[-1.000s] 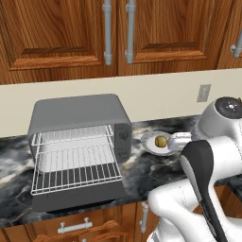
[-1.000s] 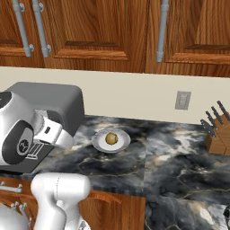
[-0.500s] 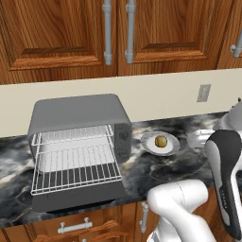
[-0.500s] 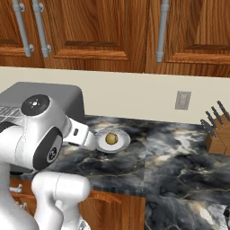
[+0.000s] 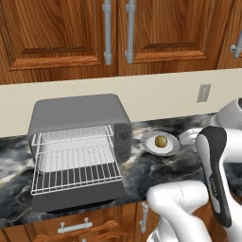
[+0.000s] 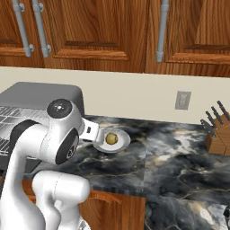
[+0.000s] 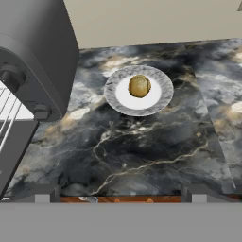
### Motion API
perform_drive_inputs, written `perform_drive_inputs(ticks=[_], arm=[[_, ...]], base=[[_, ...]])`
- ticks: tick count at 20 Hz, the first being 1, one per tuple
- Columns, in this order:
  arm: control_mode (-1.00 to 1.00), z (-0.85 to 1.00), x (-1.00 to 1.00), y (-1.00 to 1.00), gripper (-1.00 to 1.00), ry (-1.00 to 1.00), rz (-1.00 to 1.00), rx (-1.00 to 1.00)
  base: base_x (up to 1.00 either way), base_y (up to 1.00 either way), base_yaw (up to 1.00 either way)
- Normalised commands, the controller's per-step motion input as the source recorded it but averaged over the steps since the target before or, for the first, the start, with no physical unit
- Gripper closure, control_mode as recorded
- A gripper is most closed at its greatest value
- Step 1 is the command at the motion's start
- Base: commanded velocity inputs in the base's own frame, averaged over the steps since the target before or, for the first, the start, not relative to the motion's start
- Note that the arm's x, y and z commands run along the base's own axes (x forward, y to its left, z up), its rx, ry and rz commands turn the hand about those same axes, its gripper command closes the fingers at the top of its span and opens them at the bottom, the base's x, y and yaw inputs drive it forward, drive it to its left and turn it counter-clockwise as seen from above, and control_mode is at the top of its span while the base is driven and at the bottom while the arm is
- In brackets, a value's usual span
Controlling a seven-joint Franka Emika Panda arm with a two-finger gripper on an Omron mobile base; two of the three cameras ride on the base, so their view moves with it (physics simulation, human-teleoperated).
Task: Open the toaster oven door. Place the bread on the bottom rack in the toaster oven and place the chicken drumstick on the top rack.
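The bread (image 7: 139,86) sits in the middle of a small grey plate (image 7: 163,97) on the marble counter (image 7: 142,151), toward the back edge and just beside the right wall of the toaster oven (image 5: 78,113). The toaster oven door (image 5: 75,197) is already folded down flat toward the counter's front edge, and the bottom rack (image 5: 75,171) is drawn out over it, with the top rack (image 5: 75,135) above and further in. No chicken drumstick can be made out.

The end effector (image 7: 120,201) hangs above the counter's front edge, looking down and back at the plate, fingers spread wide with nothing between them.

Judged from here, the roll is the risk. It is round and loose on a smooth plate, so a closing pinch that lands off-centre could squeeze it out sideways and send it rolling across the counter, or drag the plate along. A descent too close to the oven could clip its knob panel (image 7: 28,94), which stands near the plate. Later, the extended bottom rack and open door crowd the front edge; a carry that swings low could strike the wire and knock the rack askew.
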Motion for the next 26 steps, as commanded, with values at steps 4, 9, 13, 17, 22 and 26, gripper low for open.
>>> perform_drive_inputs(ticks=[4, 9, 13, 17, 22, 26], arm=[[-1.00, -0.36, 0.54, 0.00, -1.00, 0.00, 0.06, 0.00], [-1.00, -0.36, 0.62, -0.02, -1.00, 0.00, 0.03, 0.00], [-1.00, -0.36, 0.63, -0.02, -1.00, 0.00, 0.01, 0.00], [-1.00, -0.29, 0.47, 0.00, -1.00, 0.01, 0.00, 0.00], [-1.00, -0.33, 0.45, -0.07, -1.00, 0.05, 0.00, 0.00], [-1.00, -0.32, 0.48, -0.04, -1.00, 0.08, 0.00, 0.00]], base=[[0.00, 0.00, 0.00], [0.00, 0.00, 0.00], [0.00, 0.00, 0.00], [0.00, 0.00, 0.00], [0.00, 0.00, 0.00], [0.00, 0.00, 0.00]])
